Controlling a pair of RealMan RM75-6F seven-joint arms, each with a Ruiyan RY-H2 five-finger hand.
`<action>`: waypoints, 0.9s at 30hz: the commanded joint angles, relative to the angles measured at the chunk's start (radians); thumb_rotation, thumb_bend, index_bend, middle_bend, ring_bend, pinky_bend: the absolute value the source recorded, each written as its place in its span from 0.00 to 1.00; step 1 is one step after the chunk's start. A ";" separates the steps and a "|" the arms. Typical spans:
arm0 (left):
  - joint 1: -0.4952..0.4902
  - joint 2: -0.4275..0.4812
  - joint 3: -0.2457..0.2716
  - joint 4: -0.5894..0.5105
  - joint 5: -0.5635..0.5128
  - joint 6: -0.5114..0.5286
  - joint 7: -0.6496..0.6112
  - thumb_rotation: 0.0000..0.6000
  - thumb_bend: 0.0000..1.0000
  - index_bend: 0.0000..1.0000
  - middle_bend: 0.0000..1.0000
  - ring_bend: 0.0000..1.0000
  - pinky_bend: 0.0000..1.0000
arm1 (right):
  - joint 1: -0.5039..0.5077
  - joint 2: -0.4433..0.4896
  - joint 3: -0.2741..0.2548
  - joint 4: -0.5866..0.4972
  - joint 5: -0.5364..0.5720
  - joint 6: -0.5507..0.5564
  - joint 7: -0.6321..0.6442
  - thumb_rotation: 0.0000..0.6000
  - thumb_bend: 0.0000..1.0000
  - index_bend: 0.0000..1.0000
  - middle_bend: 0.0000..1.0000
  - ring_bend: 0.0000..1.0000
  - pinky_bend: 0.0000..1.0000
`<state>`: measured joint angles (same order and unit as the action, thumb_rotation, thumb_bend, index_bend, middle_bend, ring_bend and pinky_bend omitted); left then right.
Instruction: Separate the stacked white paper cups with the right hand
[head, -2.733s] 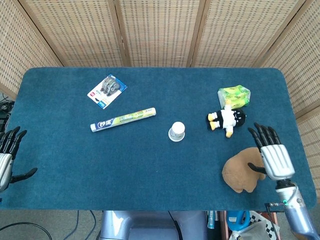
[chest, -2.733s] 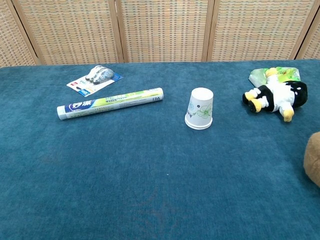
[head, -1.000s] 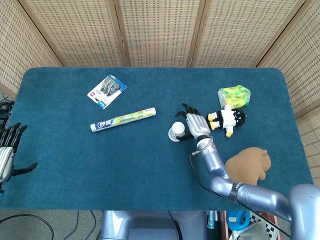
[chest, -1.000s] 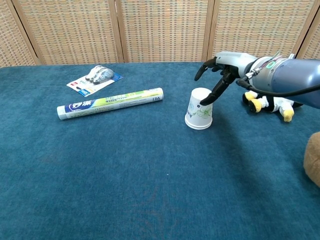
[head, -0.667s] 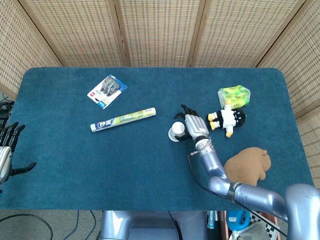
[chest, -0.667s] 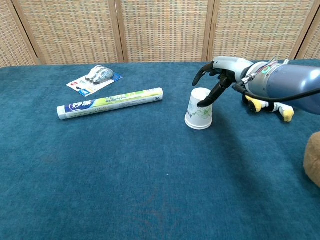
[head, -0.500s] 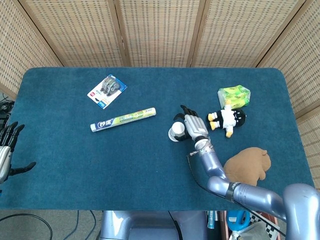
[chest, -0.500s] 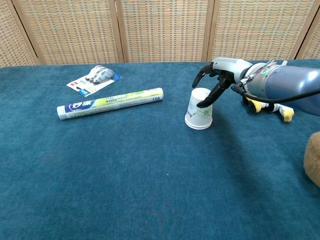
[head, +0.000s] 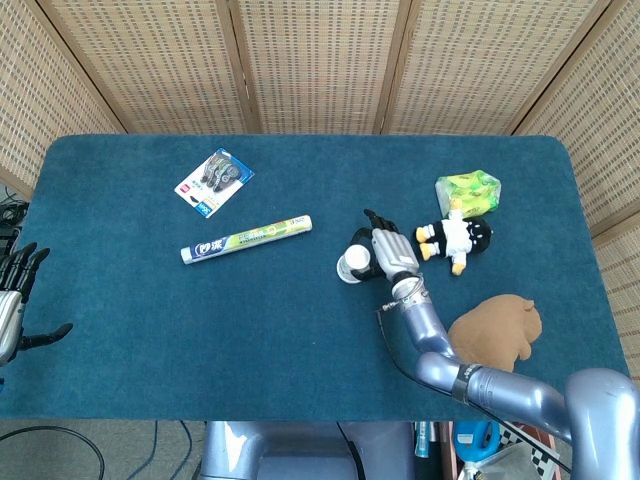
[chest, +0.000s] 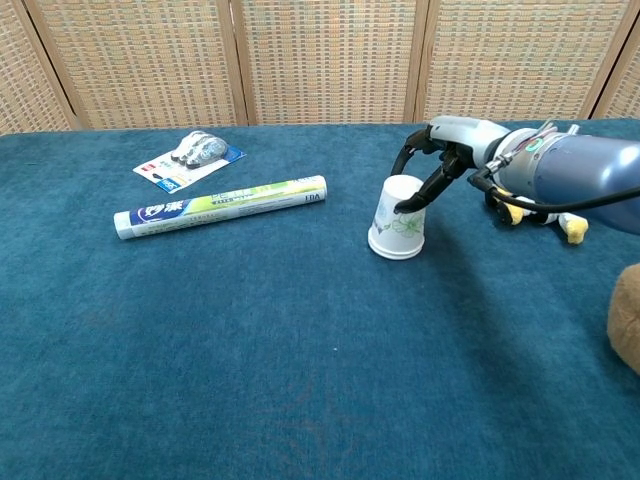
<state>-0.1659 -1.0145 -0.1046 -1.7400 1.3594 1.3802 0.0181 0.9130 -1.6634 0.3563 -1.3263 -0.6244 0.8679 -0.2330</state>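
Chest view shows my right hand (chest: 440, 160) curled over the cups (chest: 398, 217), fingertips touching the upper side; whether it truly grips them I cannot tell. The cups stand upside down mid-table, slightly tilted. Left of the cups lies a tube (chest: 221, 206), beyond it a blister pack (chest: 190, 158); right of them a penguin toy (head: 455, 238), green packet (head: 469, 191) and brown plush (head: 492, 337). Only the head view shows my left hand (head: 12, 303), fingers spread, over the blue cloth's (head: 300, 350) left edge. Woven screens (head: 320, 60) stand behind.
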 joint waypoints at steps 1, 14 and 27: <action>0.000 0.000 0.000 0.000 0.000 0.000 -0.001 1.00 0.11 0.00 0.00 0.00 0.00 | -0.001 -0.001 0.002 -0.002 -0.008 0.004 0.004 1.00 0.38 0.48 0.00 0.00 0.00; -0.001 -0.001 0.002 0.000 0.001 0.001 0.004 1.00 0.11 0.00 0.00 0.00 0.00 | -0.013 0.055 0.017 -0.115 -0.064 0.030 0.015 1.00 0.40 0.50 0.00 0.00 0.00; 0.001 -0.001 0.008 -0.006 0.013 0.006 0.007 1.00 0.11 0.00 0.00 0.00 0.00 | -0.033 0.150 0.026 -0.282 -0.130 0.070 0.023 1.00 0.40 0.50 0.00 0.00 0.00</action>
<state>-0.1648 -1.0153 -0.0964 -1.7455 1.3717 1.3864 0.0253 0.8815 -1.5240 0.3819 -1.5952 -0.7484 0.9324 -0.2078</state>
